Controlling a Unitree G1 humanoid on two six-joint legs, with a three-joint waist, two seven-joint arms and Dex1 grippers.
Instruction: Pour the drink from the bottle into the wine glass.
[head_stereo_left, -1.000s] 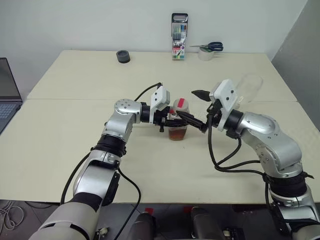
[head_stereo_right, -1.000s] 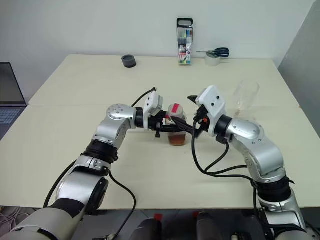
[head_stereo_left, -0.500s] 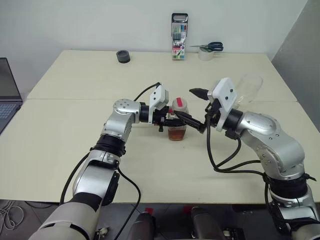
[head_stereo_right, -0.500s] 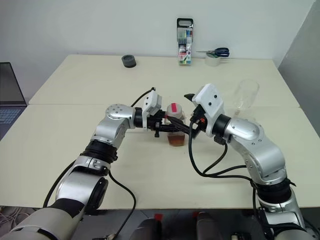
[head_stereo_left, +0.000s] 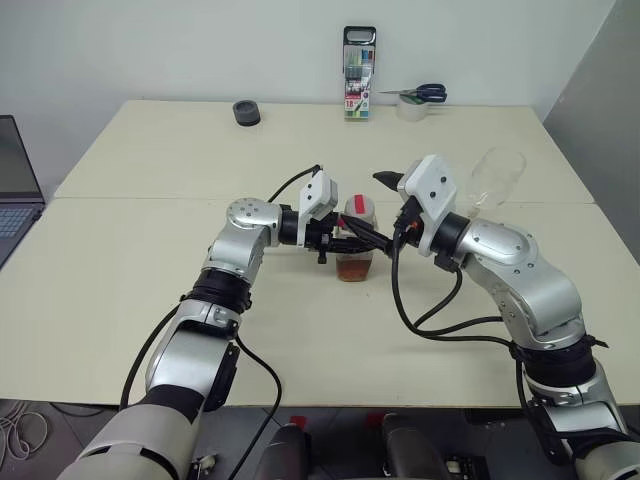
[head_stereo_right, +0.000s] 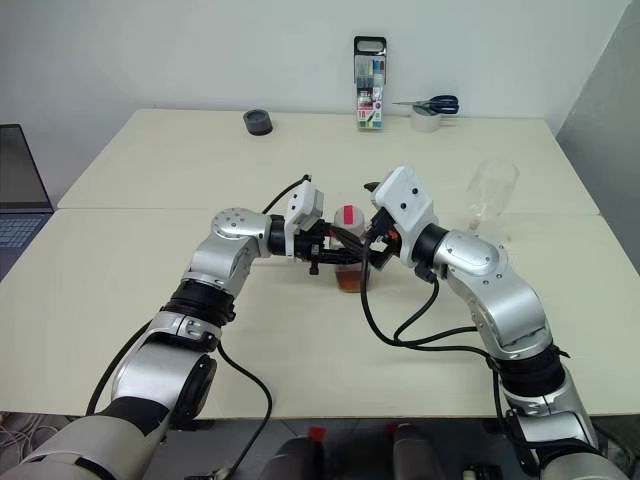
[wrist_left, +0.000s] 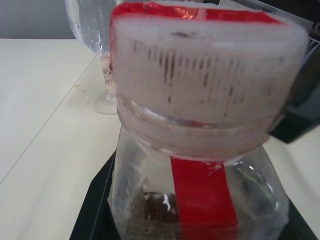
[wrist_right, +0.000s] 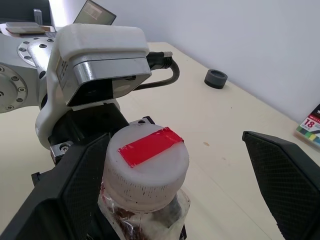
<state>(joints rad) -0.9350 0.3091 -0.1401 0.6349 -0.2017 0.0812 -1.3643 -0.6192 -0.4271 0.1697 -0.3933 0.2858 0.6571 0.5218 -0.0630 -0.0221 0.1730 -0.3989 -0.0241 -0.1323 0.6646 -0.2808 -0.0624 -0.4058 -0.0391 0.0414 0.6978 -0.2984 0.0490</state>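
On the pale desk (head_stereo_left: 150, 290) before a white wall, you see the left end effector (head_stereo_left: 340, 240) pinching the upright bottle (head_stereo_left: 357, 240), the right end effector (head_stereo_left: 378, 208) spread around its cap.

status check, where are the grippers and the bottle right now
Left gripper shut on the bottle, upright on the table. Right gripper open, jaws straddling the cap, still on. Wine glass stands apart, empty.
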